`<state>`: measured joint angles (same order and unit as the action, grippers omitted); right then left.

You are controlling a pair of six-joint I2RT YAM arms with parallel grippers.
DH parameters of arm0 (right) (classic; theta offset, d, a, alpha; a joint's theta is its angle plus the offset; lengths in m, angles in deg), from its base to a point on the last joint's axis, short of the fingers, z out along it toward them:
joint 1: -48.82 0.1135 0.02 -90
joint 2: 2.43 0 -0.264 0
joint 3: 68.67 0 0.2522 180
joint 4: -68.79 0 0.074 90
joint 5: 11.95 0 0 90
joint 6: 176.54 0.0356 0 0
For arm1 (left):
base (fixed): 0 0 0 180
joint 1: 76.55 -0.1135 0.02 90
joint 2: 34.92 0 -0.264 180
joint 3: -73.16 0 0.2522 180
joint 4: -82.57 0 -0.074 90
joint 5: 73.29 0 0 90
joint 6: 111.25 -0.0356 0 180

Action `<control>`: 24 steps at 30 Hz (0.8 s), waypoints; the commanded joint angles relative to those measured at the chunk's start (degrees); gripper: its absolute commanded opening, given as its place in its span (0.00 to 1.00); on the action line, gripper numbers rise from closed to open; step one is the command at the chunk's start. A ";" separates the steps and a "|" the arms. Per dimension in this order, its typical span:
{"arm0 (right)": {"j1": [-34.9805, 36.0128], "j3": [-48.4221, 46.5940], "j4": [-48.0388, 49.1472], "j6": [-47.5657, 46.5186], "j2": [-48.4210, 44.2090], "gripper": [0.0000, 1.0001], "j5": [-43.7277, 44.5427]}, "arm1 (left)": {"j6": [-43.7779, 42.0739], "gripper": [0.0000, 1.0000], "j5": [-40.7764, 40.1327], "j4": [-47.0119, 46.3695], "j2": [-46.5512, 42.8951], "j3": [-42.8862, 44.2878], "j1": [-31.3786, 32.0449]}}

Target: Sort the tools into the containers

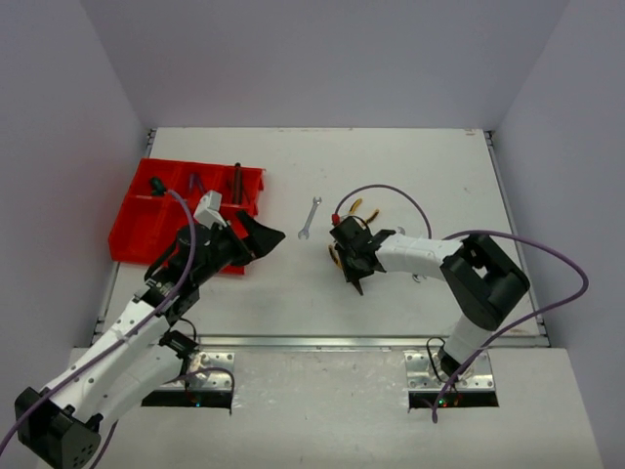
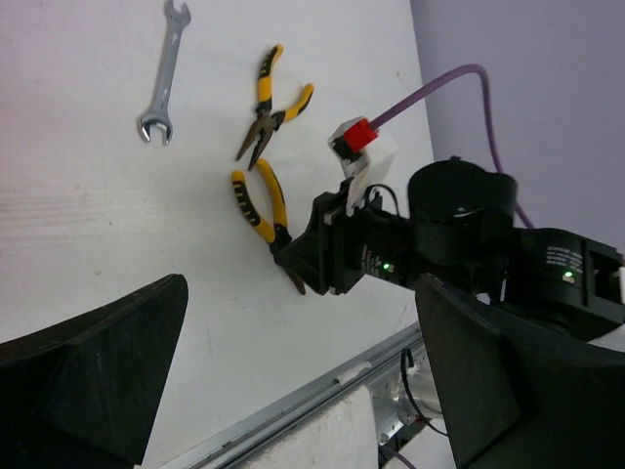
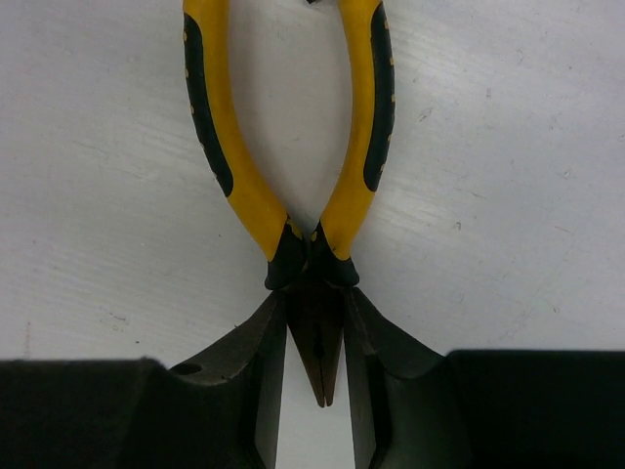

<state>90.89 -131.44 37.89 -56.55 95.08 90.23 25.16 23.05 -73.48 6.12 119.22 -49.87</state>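
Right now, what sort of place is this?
Likely a robotics lab workcell: a white table walled in by plain panels, a red organizer tray, and a wrench and yellow-handled pliers on the tabletop.

A: Top cam: high behind the arm bases, looking down over the whole table.
B: Left wrist looks across at the right arm, mid-range. Right wrist: straight down, very close. All share the yellow pliers.
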 commanded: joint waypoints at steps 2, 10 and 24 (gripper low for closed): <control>1.52 -0.74 -5.80 0.65 7.01 0.30 5.09 | -4.72 1.00 -4.81 6.38 -2.61 4.76 0.41; 1.85 -0.03 -4.90 1.10 7.47 0.01 3.28 | -5.28 1.00 -4.48 6.46 -2.40 4.39 0.39; 5.39 13.96 16.69 -0.70 -17.50 0.00 2.17 | 4.85 1.00 4.75 -13.24 4.32 -7.41 0.52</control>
<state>96.24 -119.13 45.37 -56.64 83.89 93.45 26.19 24.72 -76.18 9.88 113.17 -49.87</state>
